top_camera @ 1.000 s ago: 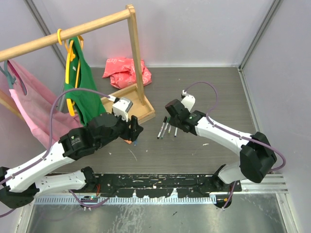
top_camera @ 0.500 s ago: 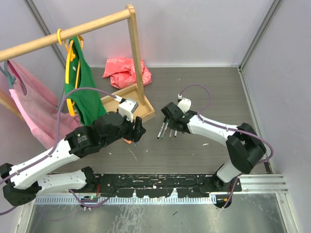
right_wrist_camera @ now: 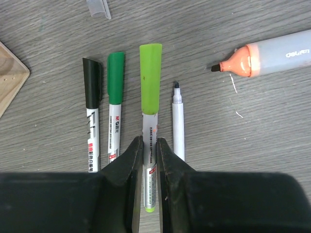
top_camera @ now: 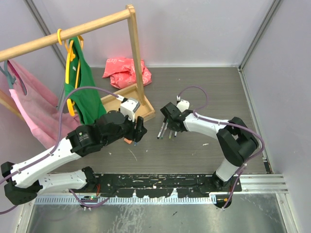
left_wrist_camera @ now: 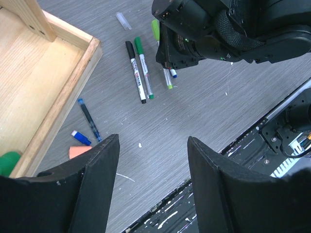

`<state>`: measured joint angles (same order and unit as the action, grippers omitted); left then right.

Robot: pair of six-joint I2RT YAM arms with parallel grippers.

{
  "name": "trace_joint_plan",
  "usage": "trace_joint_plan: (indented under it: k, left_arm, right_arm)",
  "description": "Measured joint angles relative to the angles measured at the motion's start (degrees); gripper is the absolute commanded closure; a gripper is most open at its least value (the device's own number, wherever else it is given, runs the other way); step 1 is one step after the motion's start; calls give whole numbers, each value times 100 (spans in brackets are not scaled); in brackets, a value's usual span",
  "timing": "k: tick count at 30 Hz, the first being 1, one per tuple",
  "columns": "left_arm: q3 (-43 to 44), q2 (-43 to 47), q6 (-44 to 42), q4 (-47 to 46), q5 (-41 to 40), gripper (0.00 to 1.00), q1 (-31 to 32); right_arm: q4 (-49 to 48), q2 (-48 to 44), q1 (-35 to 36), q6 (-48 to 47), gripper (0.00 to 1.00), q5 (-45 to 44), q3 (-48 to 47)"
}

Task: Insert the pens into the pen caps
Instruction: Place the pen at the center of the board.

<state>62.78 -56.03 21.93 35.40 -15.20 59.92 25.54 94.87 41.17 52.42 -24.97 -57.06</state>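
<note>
The white-and-black left arm (top_camera: 53,155) slants up toward the light wooden tray (top_camera: 125,93). Its black two-finger left gripper (top_camera: 137,130) hangs just in front of the tray's near edge, jaws spread wide. The right arm (top_camera: 209,127) stretches leftward, with its right gripper (right_wrist_camera: 149,145) low beside the tray's right corner, pinched onto a lime-capped white pen (right_wrist_camera: 150,97).

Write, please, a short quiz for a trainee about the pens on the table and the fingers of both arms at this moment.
1. True or false: the right fingers are shut on the lime-capped pen.
2. In the right wrist view, which pen lies directly right of it? A: black-capped pen. B: uncapped pen. C: green-capped pen.
3. Fill in: the left fingers stand ___ and hold nothing.

Key: 1 true; 2 B; 3 open.
</note>
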Motion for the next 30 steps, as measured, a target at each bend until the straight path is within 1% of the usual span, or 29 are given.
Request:
trace_joint_plan:
  k: [12, 19, 30]
  left_arm:
    - [76, -13, 0, 55, 2, 41, 0]
    - [85, -15, 0, 55, 2, 41, 0]
    - [85, -26, -2, 55, 4, 41, 0]
  right_arm:
    - [-214, 205, -55, 201, 100, 352, -4]
    - [-243, 269, -70, 374, 94, 391, -4]
    - [-240, 291, -81, 518, 90, 402, 61]
